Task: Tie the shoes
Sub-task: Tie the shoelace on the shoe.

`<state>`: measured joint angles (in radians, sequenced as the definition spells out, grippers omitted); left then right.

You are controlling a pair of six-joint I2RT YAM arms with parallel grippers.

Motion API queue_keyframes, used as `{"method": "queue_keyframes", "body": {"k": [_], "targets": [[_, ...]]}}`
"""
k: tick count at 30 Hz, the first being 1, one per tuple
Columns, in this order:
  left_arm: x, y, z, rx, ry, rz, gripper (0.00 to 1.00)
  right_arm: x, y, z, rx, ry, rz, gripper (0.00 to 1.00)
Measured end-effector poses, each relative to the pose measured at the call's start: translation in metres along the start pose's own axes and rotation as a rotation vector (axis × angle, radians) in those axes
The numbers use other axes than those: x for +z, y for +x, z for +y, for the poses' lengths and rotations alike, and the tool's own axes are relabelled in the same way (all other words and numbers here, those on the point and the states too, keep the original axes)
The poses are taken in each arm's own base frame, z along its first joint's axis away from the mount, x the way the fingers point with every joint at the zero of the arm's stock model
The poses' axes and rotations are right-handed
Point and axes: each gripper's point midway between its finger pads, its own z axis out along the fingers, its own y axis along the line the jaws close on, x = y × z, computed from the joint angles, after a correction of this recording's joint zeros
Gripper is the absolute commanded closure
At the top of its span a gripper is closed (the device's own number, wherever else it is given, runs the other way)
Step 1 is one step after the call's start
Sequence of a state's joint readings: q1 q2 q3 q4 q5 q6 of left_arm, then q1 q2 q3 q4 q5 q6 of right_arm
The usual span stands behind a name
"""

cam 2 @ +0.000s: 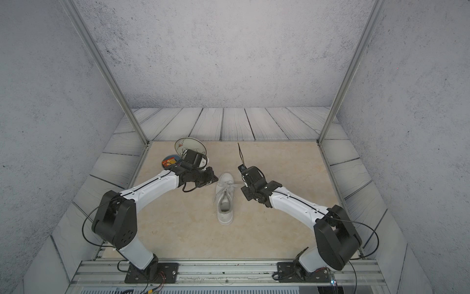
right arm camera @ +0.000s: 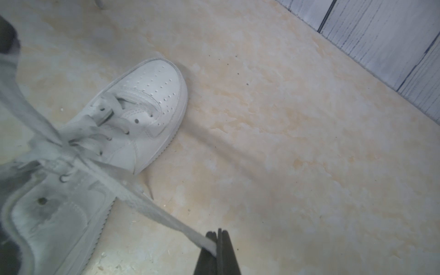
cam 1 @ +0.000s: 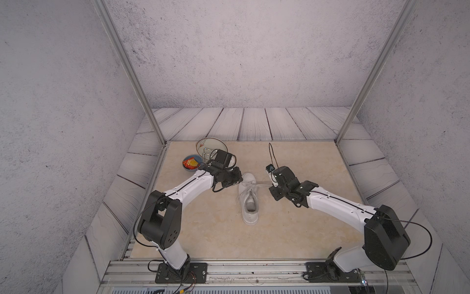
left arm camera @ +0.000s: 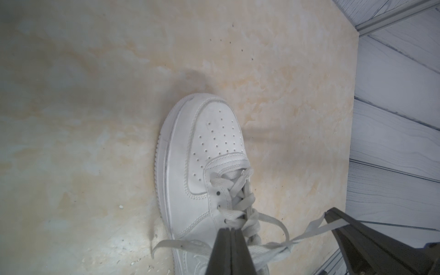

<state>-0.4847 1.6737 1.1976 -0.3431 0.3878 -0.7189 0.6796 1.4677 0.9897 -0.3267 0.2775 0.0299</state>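
- White low-top sneaker [cam 1: 248,203] sat sole-down near mid-table, toe toward the far edge and heel toward the arm-base rail [cam 1: 254,269]. Beige tabletop [cam 1: 305,236] showed on every side of it.
- Laces [left arm camera: 238,190] were threaded through the eyelets and crossed over the tongue. In the left wrist view one loose end curled onto the table just beside the sole.
- Left gripper [left arm camera: 229,232]: fingers pressed together, tips up above the lace crossing. In the right wrist view a strand ran taut from the crossing up to it, so it looked pinched on the laces.
- Right gripper [right arm camera: 218,235]: fingers together, clamped on a flat strand. The strand stretched straight from the shoe out to that side, clear of the table.
- The grippers flanked the sneaker's front half. The left one was just beside the toe; the right one was near but apart, joined only by the strand.
- Plate [cam 1: 211,146] and blue bowl [cam 1: 189,163] with an orange packet in it sat in the far-left corner, near the left frame post [cam 1: 159,127].
- The left wrist overlapped both plate and bowl in both top views. Couldn't tell whether it touched them.
- Open surface ran from the toe to the far edge, from the heel to the rail, and across the far-right quarter up to the right frame post [cam 1: 342,132].
- Grey plank surround [cam 1: 254,124] bordered the table on three sides.
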Motion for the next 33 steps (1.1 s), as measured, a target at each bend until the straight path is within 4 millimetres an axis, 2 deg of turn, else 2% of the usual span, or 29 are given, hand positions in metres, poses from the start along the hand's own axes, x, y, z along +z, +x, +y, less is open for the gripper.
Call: {"method": "queue_keyframes", "body": {"k": [10,16,26,33], "targets": [[-0.01,0.0,0.003,0.087,0.0,-0.056,1.0,0.009,0.008,-0.002,-0.037,0.048,0.034,1.0],[-0.009,0.001,0.009,0.098,-0.006,-0.059,1.0,0.012,0.003,-0.003,-0.066,0.072,0.015,1.0],[-0.01,-0.003,0.006,0.123,0.013,-0.071,1.0,0.018,0.003,-0.011,-0.166,0.157,-0.014,1.0],[-0.013,-0.005,0.006,0.127,0.016,-0.078,1.0,0.018,0.001,-0.009,-0.19,0.163,-0.032,1.0]]}}
